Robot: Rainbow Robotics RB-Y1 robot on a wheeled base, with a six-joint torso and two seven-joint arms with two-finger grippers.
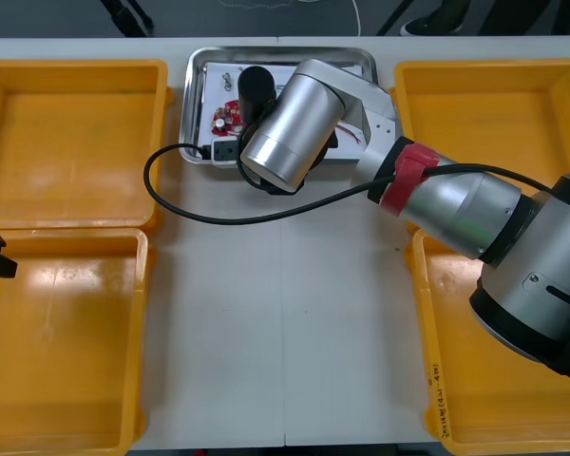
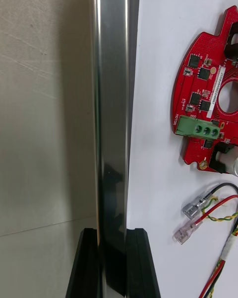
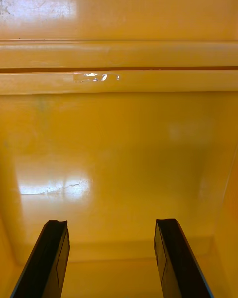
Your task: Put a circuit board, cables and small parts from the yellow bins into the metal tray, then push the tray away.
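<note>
Four yellow bins [image 1: 161, 95] stand on the light table [image 1: 285, 313], two at each side, one metal tray [image 1: 195, 95] between the far pair. Inside it lie one red circuit board [image 2: 203, 104] and one red and yellow cable [image 2: 218, 206]. Your right claw [image 2: 111, 233] pinches the tray's rim; your left claw [image 3: 111, 223] hangs open, empty, over a left bin.

4 bins [image 1: 66, 142], tray [image 1: 201, 104], PCB [image 1: 230, 116], 1 cable [image 1: 228, 221]

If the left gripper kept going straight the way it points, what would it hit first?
Probably the bare floor of the yellow bin that the open left gripper points into; nothing lies between them, though depth is hard to judge.
</note>
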